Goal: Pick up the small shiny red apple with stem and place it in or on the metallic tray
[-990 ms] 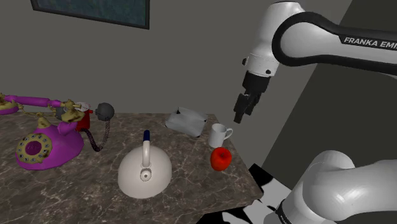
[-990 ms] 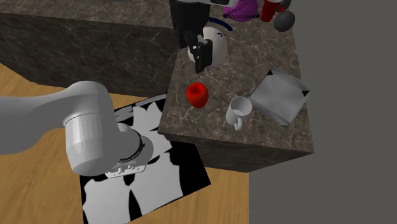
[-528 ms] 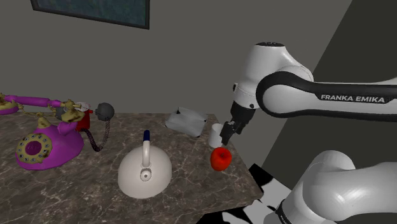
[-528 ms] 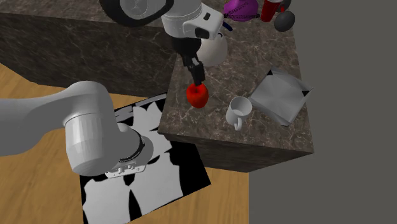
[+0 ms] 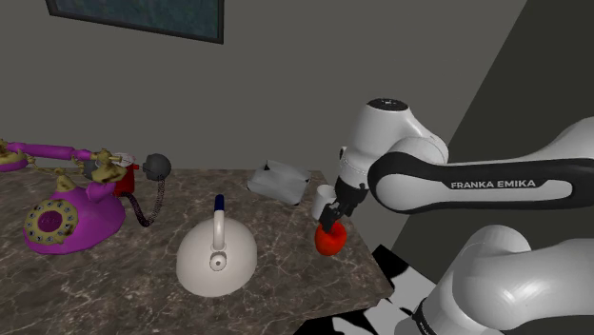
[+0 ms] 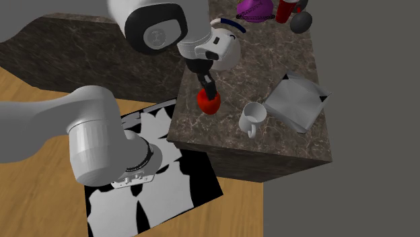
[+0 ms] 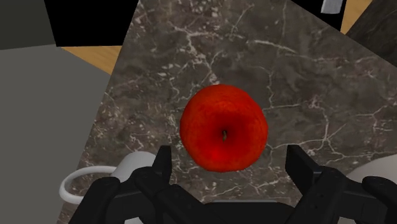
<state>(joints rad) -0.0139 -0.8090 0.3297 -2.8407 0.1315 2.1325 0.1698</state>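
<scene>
Red apple [image 5: 330, 241] sat on the dark marble countertop [image 5: 143, 276] just beside the white mug [image 5: 326, 198], stem dimple up (facing the wrist camera), black gripper [image 7: 229, 159] poised close above it, fingers spread wide, holding nothing, grey tray [image 5: 279, 181] beyond the mug.

You are looking at a counter [image 5: 114, 295] topped with dark, white-veined marble, its sides in the same stone. Behind it in the shoulder view you have a plain grey wall [image 5: 286, 86]. A dark-framed picture [image 5: 143, 14] hangs high on this wall, cut off by the view's top edge. To that view's right, a darker wall [image 5: 552, 57] meets the grey one along a slanted line. In the second exterior view you can see the wood floor [image 6: 33, 209] beside the counter, with a black-and-white patterned patch [image 6: 182, 188] lying on it. The light is dim and even.
</scene>
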